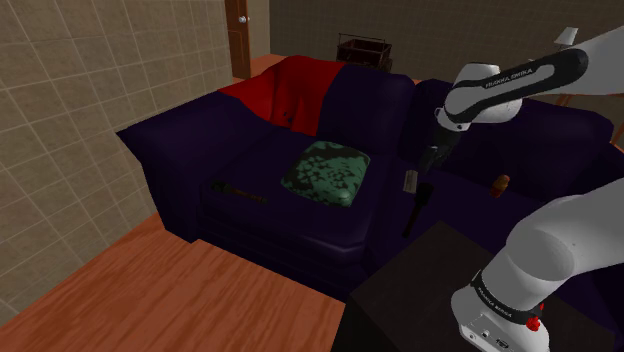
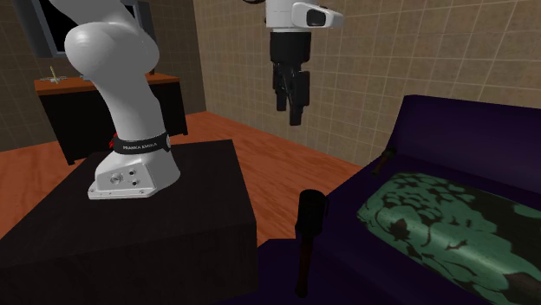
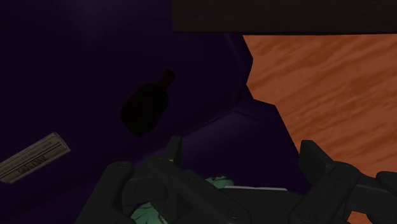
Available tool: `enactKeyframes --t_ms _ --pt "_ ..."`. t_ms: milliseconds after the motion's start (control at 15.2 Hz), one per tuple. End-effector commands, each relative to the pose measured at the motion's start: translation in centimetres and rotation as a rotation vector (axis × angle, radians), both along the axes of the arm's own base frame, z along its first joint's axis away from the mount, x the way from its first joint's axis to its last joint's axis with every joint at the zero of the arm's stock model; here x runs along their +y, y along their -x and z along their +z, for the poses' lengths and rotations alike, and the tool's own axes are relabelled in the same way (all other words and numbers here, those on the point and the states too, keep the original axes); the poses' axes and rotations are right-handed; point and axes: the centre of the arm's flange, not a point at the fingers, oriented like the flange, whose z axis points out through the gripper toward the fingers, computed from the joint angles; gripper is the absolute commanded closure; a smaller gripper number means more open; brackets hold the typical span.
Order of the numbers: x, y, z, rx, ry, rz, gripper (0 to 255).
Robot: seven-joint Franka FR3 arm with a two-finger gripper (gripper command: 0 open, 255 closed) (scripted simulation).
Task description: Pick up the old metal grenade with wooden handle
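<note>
The grenade is a dark stick with a thicker cylindrical head, standing nearly upright at the dark purple sofa's front edge beside my stand. It appears as a thin dark stick in the shoulder view and as a black shape on the seat in the wrist view. My black gripper hangs well above it, open, with nothing between its fingers. It is also seen from the shoulder camera and the wrist camera.
A green patterned cushion lies mid-seat, with a red blanket over the backrest. A slender dark object lies on the far seat. A flat grey piece and a small orange item rest nearby. The black stand adjoins the sofa.
</note>
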Motion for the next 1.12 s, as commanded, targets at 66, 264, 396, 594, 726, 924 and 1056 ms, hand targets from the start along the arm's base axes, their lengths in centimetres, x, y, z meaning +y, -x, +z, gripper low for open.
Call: enactKeyframes --t_ms 66,264,396,594,726,924,1056 --pt "-2.7 -0.2 -3.1 -0.001 0.009 0.0 0" --pt "-5.2 -0.4 -6.0 0.0 0.017 -0.001 0" --pt "-6.9 -0.5 -7.9 0.001 0.021 -0.001 0" --pt "-9.5 -0.7 -10.8 0.002 0.029 -0.002 0" --pt "-10.4 -0.8 -11.9 0.002 0.031 -0.002 0" --pt "-10.4 -0.8 -13.5 0.002 0.031 -0.002 0" --pt "-10.4 -0.8 -14.6 0.002 0.031 -0.002 0"
